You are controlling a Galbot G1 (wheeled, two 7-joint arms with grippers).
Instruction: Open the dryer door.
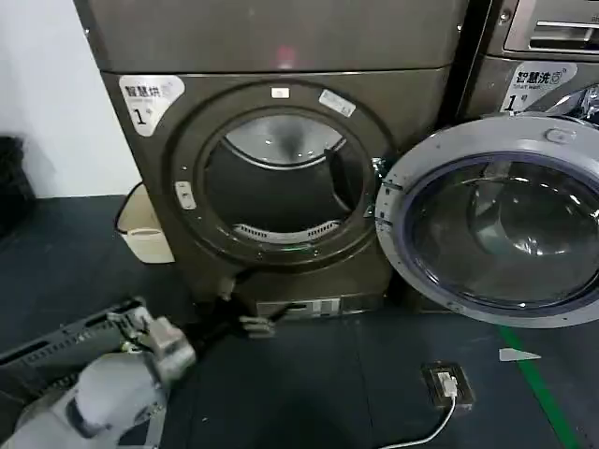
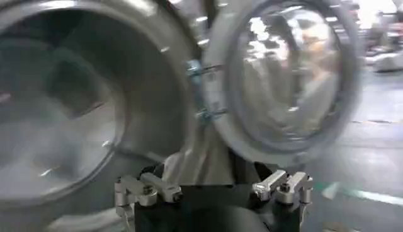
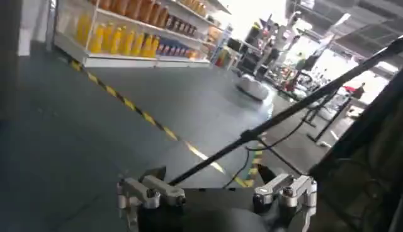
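Chrome-ringed door [image 1: 496, 220] is hanging wide, baring the dryer [image 1: 281, 159] drum (job apparently done). Left gripper [image 1: 245, 325] is hovering low, fingers spread; right gripper [image 3: 217, 192] is idling, spread too.

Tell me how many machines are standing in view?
2. The dryer stands in the middle, its door swung open to the right; a second machine stands behind that door.

Wide open drum mouth [image 1: 281, 182] in the dryer [image 1: 271, 56], nothing across it. Swung fully right, the dryer door [image 1: 501, 220], covering the next machine [image 1: 538, 56]. Bare dark floor [image 1: 328, 393] in front, save a small box [image 1: 447, 383] with cable.
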